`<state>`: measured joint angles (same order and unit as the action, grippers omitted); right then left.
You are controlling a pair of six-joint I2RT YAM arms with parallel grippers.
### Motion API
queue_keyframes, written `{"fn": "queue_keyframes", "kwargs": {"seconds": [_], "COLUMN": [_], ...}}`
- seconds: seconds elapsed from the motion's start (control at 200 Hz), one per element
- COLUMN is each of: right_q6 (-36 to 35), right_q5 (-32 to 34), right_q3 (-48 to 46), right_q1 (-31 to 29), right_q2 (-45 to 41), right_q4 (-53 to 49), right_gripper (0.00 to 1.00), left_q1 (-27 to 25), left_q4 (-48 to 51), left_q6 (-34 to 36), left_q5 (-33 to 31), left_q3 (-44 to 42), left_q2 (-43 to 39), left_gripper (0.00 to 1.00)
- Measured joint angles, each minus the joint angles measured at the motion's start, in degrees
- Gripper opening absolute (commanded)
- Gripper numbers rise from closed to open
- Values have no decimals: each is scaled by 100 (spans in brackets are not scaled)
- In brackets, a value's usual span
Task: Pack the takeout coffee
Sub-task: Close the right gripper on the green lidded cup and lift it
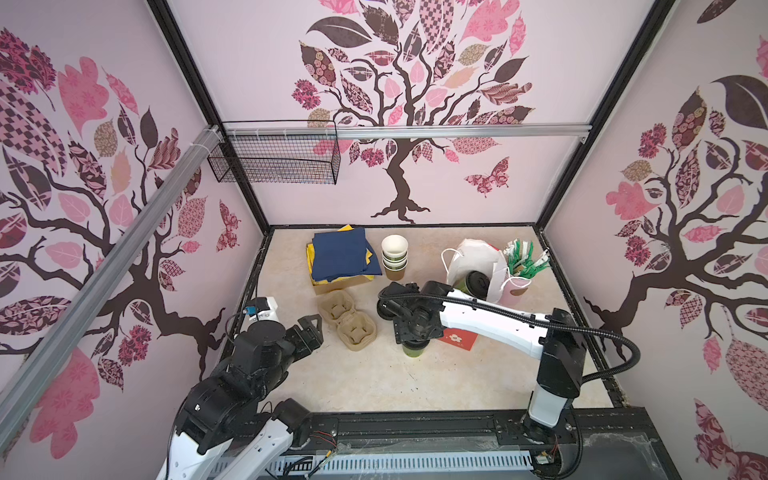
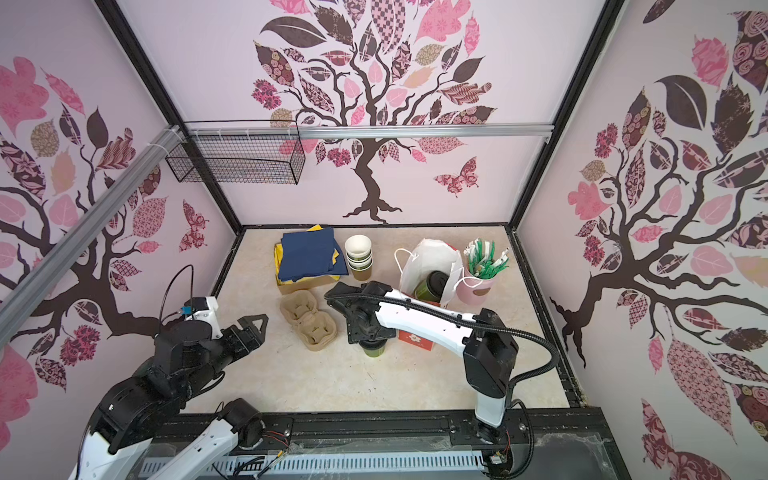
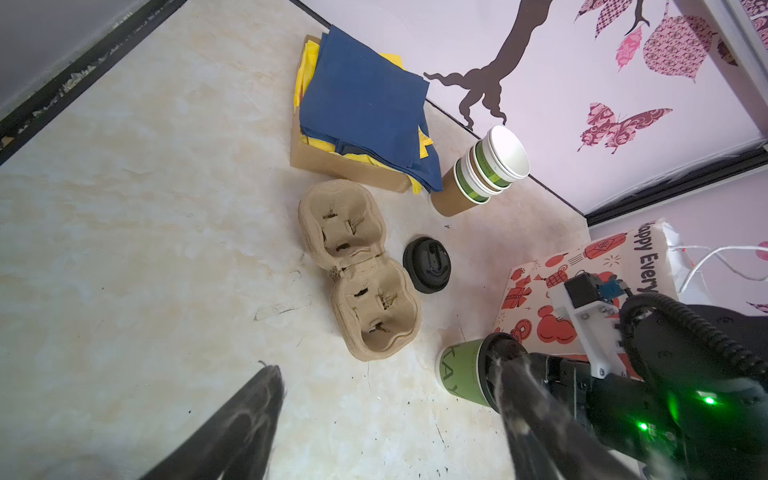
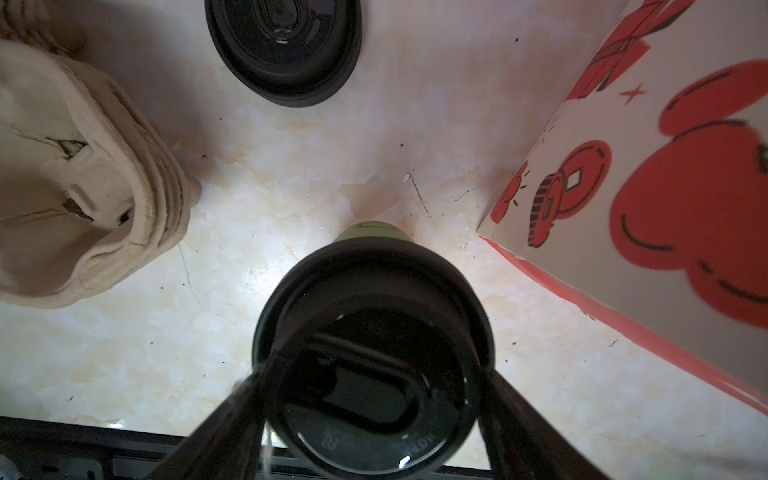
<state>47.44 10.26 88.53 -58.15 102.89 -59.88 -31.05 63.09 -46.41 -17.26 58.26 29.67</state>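
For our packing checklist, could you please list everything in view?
table cup: 1, green, black lid; on the table
bagged cup: 1, green, black lid; inside the bag
bag: 1, white, red print; back right
carriers: stack, tan; centre left
loose lid: 1, black; beside carriers
napkin box: 1, cardboard, blue and yellow napkins; back left
cup stack: 1, green in brown; back centre
pink cup: 1, holds sticks; back right
wire basket: 1, black; back rail
left gripper: 1, black, open; left of carriers
right gripper: 1, black; astride the table cup's lid
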Motion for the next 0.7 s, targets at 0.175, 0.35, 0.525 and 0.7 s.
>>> {"fn": "queue_keyframes", "kwargs": {"seconds": [0.175,0.35,0.525,0.7], "right_q6": [-2,-4,-15,-90], "right_q5": [-2,0,0,-4], "right_q3": [-24,-96,-98,-98], "right_q1": [13,24,28,44], "right_q2": [0,0,-2,-20], "right_q4": [52,120,118,72], "right_gripper": [81,75,71,69], "left_q1": [0,0,0,0], "left_q4": [-2,-2,-31,-90], "left_q6": [17,26,42,81], "left_q5": [0,0,0,-2], "left_q3": [0,0,0,2], "left_q2": [39,50,72,144], "left_gripper": [85,85,85,85]}}
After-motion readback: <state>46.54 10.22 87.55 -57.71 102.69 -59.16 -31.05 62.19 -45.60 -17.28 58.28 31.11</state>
